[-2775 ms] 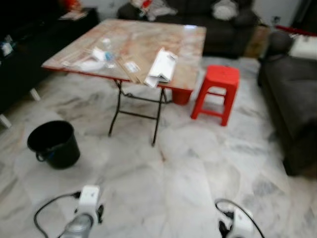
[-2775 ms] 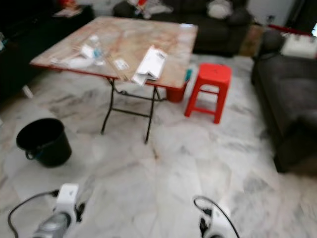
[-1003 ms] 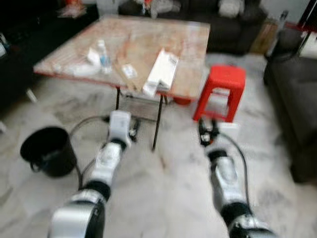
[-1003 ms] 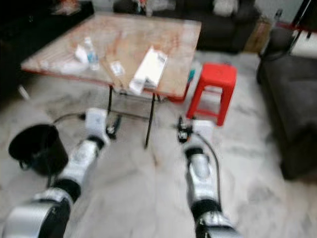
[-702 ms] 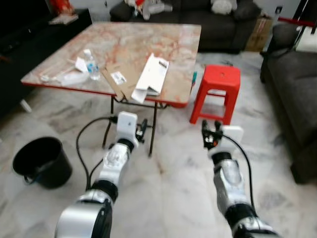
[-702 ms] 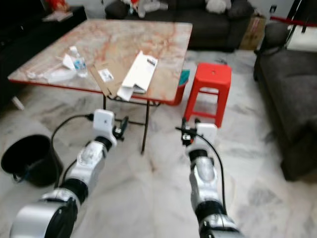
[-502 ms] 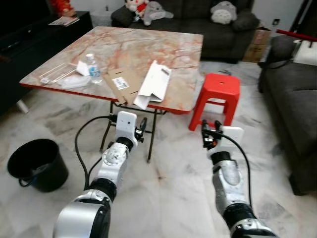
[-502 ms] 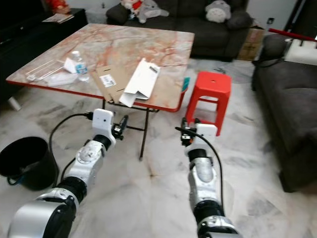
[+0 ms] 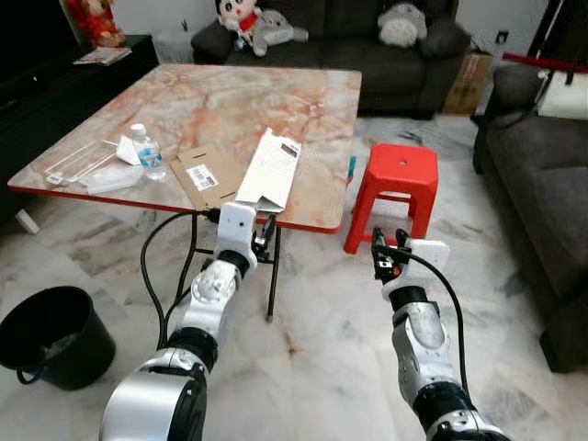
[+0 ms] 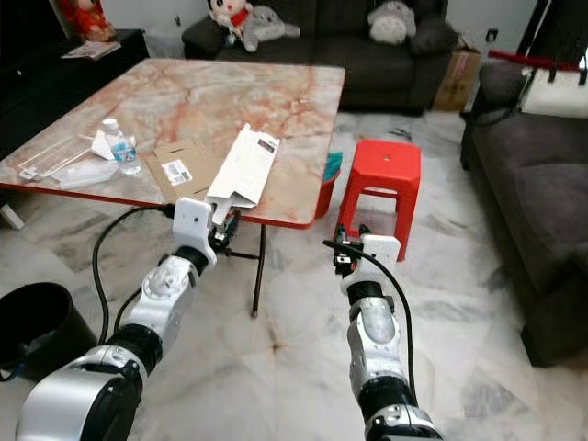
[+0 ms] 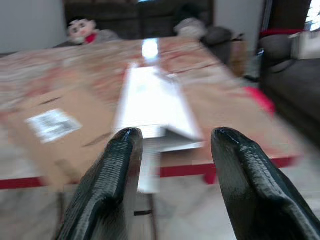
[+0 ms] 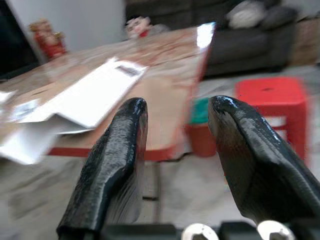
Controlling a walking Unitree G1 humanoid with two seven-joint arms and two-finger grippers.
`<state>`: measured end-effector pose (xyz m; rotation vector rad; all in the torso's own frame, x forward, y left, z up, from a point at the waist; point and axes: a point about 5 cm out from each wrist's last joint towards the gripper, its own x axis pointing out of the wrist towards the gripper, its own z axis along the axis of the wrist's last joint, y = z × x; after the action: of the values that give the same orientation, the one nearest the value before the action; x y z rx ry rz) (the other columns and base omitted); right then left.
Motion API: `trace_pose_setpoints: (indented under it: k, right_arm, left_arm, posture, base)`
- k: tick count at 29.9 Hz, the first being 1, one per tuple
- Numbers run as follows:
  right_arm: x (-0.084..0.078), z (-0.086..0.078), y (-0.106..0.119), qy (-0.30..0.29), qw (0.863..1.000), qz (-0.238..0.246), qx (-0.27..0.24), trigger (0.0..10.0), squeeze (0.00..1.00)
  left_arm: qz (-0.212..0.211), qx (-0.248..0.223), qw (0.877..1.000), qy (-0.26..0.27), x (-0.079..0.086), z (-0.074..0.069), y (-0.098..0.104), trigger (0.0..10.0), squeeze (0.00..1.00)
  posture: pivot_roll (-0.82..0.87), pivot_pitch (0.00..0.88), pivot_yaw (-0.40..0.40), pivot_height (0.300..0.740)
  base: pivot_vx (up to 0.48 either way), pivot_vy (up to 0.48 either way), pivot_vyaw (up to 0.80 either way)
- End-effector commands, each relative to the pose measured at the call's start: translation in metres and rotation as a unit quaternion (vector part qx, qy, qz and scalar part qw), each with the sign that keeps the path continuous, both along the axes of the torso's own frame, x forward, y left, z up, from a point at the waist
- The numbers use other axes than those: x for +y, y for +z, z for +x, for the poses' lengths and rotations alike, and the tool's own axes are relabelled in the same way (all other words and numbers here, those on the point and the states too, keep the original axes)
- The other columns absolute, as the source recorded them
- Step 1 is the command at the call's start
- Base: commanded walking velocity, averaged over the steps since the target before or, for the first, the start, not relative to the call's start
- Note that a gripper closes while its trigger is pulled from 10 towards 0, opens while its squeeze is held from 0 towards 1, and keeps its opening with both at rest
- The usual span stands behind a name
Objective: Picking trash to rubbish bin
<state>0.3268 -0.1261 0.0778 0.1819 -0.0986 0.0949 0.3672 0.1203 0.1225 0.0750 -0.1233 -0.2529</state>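
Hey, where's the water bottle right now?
In the left eye view the water bottle stands on the marble-topped table, near its front edge on the robot's left, between the clear plastic wrappers and the flattened brown cardboard.

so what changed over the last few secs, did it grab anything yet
Nothing grabbed. Both arms rose from hanging low to reach forward: the left gripper now sits at the table edge below the white box, the right gripper before the red stool. Both open, empty. Trash unmoved; camera approached.
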Motion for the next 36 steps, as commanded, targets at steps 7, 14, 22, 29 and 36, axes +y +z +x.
trace_pose_setpoints:
  k: [7,14,22,29,36]
  right_arm:
    - [-0.0035,-0.0012,0.0013,-0.009,1.0,0.001,-0.007,10.0,0.0]
    - [-0.005,-0.0026,-0.0002,-0.015,1.0,0.003,-0.005,10.0,0.0]
    - [-0.0075,-0.0029,-0.0002,-0.023,1.0,0.006,-0.005,10.0,0.0]
    - [-0.007,-0.0011,0.0015,-0.017,1.0,0.004,-0.005,10.0,0.0]
    - [-0.0057,0.0022,0.0038,-0.016,1.0,0.006,-0.005,10.0,0.0]
  left_arm:
    - [-0.008,-0.017,1.0,-0.003,-0.0026,0.0022,0.0086,10.0,0.0]
    - [-0.009,-0.02,1.0,-0.003,-0.0018,0.0023,0.0098,10.0,0.0]
    - [-0.012,-0.021,1.0,-0.004,-0.0031,0.0022,0.0104,10.0,0.0]
    - [-0.015,-0.024,1.0,-0.002,-0.0036,0.0018,0.011,10.0,0.0]
    - [-0.018,-0.029,0.999,0.002,-0.0025,0.0008,0.0112,10.0,0.0]
  posture:
    - [0.15,0.034,0.064,0.74]
    - [0.15,0.041,0.071,0.74]
    - [0.15,0.043,0.067,0.74]
    - [0.16,0.04,0.058,0.74]
    - [0.18,0.038,0.055,0.74]
  base:
    - [0.375,0.0,0.0]
    - [0.379,0.0,0.0]
    - [0.375,0.0,0.0]
    - [0.374,0.0,0.0]
    - [0.132,0.0,0.0]
